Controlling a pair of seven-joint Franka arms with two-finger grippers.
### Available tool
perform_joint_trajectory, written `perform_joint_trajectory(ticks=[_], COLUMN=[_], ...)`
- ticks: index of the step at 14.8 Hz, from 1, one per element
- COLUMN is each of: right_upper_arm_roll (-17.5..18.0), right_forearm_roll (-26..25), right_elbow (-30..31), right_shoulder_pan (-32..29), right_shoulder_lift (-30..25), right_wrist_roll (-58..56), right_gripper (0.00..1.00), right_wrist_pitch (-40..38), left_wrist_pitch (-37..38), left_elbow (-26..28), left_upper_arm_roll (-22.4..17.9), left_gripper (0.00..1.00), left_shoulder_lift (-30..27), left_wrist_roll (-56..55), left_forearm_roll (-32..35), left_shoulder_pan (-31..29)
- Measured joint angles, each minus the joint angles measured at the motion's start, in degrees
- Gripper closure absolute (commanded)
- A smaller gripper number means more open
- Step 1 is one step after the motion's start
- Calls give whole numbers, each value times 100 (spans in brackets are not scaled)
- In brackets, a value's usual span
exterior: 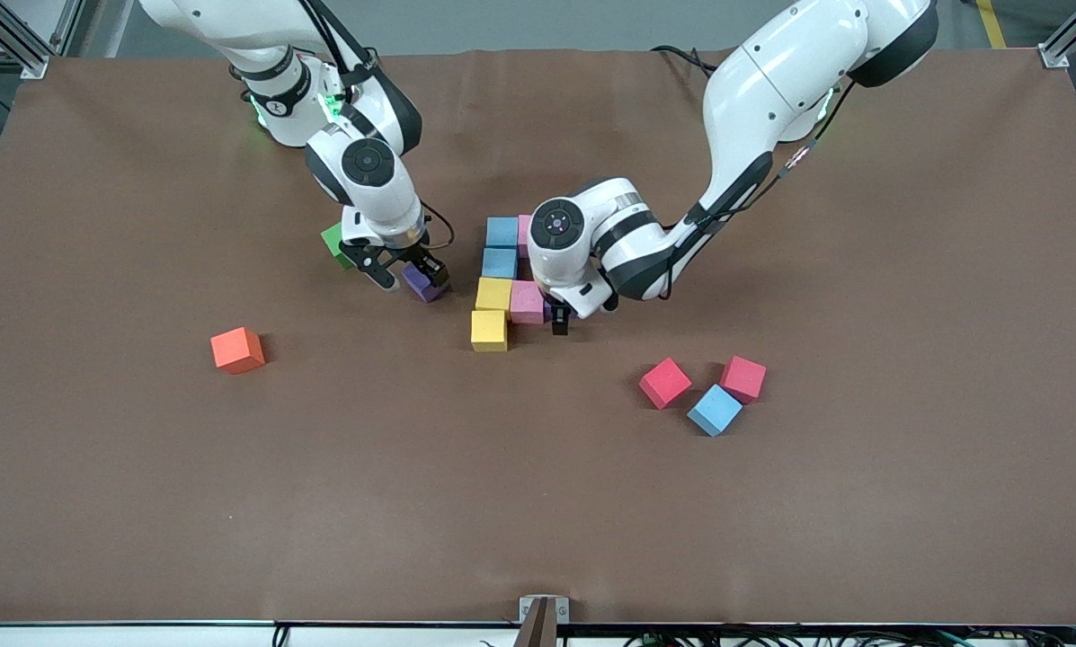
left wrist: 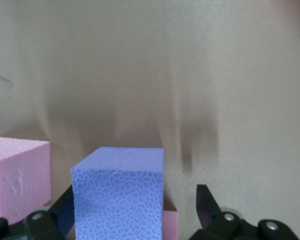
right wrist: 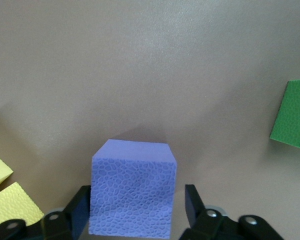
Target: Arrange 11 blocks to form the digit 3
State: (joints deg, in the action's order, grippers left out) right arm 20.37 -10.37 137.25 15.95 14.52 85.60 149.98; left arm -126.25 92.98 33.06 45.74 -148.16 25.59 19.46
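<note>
1. One brown table [exterior: 142,503] carrying all the stock; the robots' bases stand along one long edge.
2. Two white arms, both low over mid-table.
   - Right gripper [exterior: 409,277]: fingers astride a loose purple foam cube [exterior: 427,286] that sits on the table. A sliver of gap shows at one finger, so it is judged not yet pinched.
   - Left gripper [exterior: 560,316]: fingers spread wide around a second purple foam cube [left wrist: 117,195] at the figure. The cube rests on the table, not gripped.
3. One part-built digit 3 at mid-table, nearer the bases' edge, with seven cubes in place.
   - Two light blue foam cubes [exterior: 502,232] [exterior: 500,262].
   - Two pink foam cubes [exterior: 525,235] [exterior: 527,302].
   - Two yellow foam cubes [exterior: 493,293] [exterior: 489,330].
   - The second purple cube, just beside the nearer pink one.
4. Three loose task cubes toward the left arm's end: two pink-to-red foam cubes [exterior: 664,383] [exterior: 742,378] and a light blue foam cube [exterior: 715,410].
5. Two cubes not for use: orange foam cube [exterior: 237,350] and green foam cube [exterior: 333,241].
6. Step in hand, as judged: pick-up of the loose purple cube. The next move calls for a firm pinch, a lift, and squaring the skewed cube to the figure. The left arm should clear away first.
</note>
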Motion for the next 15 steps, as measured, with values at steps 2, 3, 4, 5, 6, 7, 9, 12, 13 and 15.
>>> perform_joint_trajectory(ticks=[2, 3, 4, 5, 6, 7, 9, 12, 13, 15], right_upper_arm_roll=[-2, -3, -5, -17, -36, -62, -88, -97, -91, -76], right_forearm_roll=[0, 0, 1, 2, 2, 3, 3, 3, 3, 3], right_elbow=[-5, -6, -13, -31, -61, -119, -327, -797, -966, -1240], right_shoulder_pan=[0, 0, -1, -8, -28, -67, -199, -288, -285, -268], right_shoulder_lift=[-8, -11, -11, -9, -2, 15, 88, 289, 365, 499], right_wrist_roll=[22, 38, 62, 110, 180, 262, 489, 637, 655, 699], right_gripper=[96, 100, 100, 100, 100, 100, 100, 100, 100, 100], right_wrist_pitch=[9, 8, 8, 8, 11, 14, 12, -299, -446, -602], left_wrist_pitch=[-1, -1, -1, -1, -1, -1, 6, 24, 62, 271], left_elbow=[-57, -85, -103, -107, -108, -108, -105, -80, -72, -61], left_upper_arm_roll=[-1, -3, -4, -5, -5, -5, 3, 53, 92, 198], left_gripper=[0, 0, 0, 0, 0, 0, 0, 0, 0, 0], left_shoulder_lift=[0, 0, 0, 0, 0, 0, 0, -9, -35, -151], left_wrist_roll=[6, 8, 9, 10, 12, 23, 82, 123, 192, 308], left_forearm_roll=[0, 0, 0, 0, 0, 0, 0, 0, 0, -24], left_shoulder_pan=[-3, -4, -4, -3, -2, 1, 18, 39, 39, 26])
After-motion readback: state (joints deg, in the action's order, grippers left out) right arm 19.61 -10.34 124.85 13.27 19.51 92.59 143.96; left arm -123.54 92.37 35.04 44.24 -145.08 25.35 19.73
